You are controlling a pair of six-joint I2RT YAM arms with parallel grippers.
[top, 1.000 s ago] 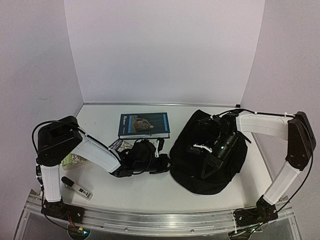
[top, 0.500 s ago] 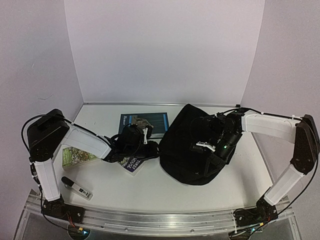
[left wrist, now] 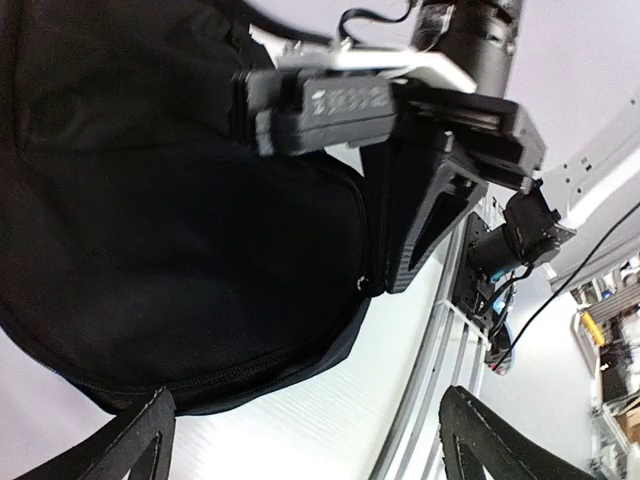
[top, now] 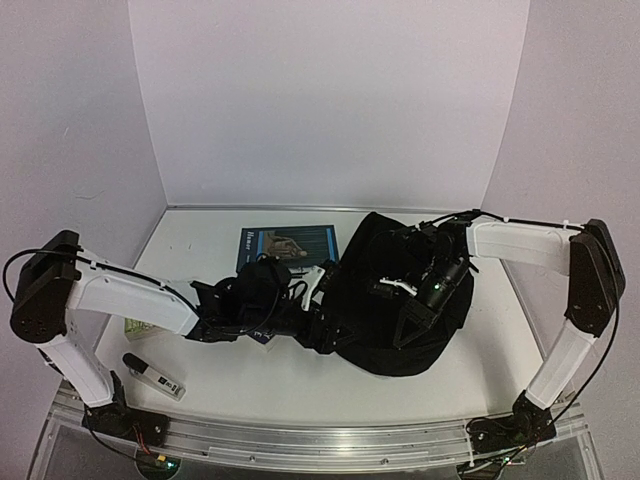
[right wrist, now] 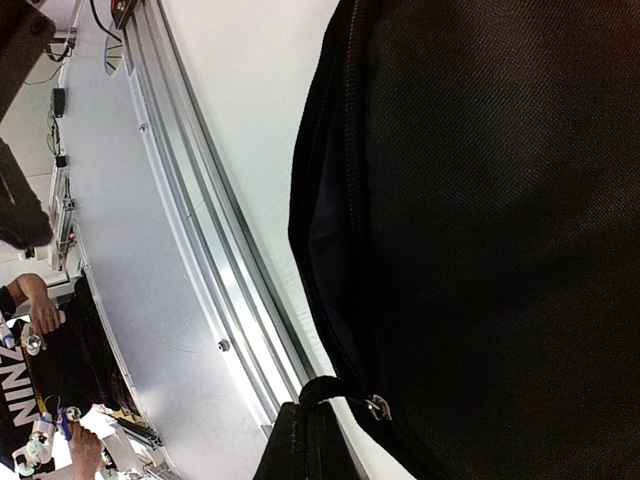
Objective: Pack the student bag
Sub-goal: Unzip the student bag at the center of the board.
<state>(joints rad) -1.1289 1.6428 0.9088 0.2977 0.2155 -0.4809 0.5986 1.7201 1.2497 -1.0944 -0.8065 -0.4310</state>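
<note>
The student bag [top: 385, 345] sits on the tabletop [top: 300, 390] as a black heap. As far as I can judge from overhead, its long axis runs from the back wall toward the near rail. The narrower, humped end points away from me and the broad rounded end toward me. Its zip seam [right wrist: 345, 250] runs along the rim on the rail side.

My right tool [top: 408, 328] is above the bag's middle with its tips pressed together on the zip's pull tab. It is pinching the bag there.

My left tool [left wrist: 305, 400] is at the bag's left flank with its fingers [left wrist: 150, 420] spread wide and nothing between them, and the bag's side fills its view.

A blue book [top: 288, 243] lies just off the bag's far-left corner. A marker [top: 152, 376] lies well away from the bag on its left, near the rail.

A second ago the bag lay further right. It has since slid left, still under the right tool. The left tool was then nearly closed, at the bag's left edge. The left arm has since stayed at the bag and its tool has opened.
</note>
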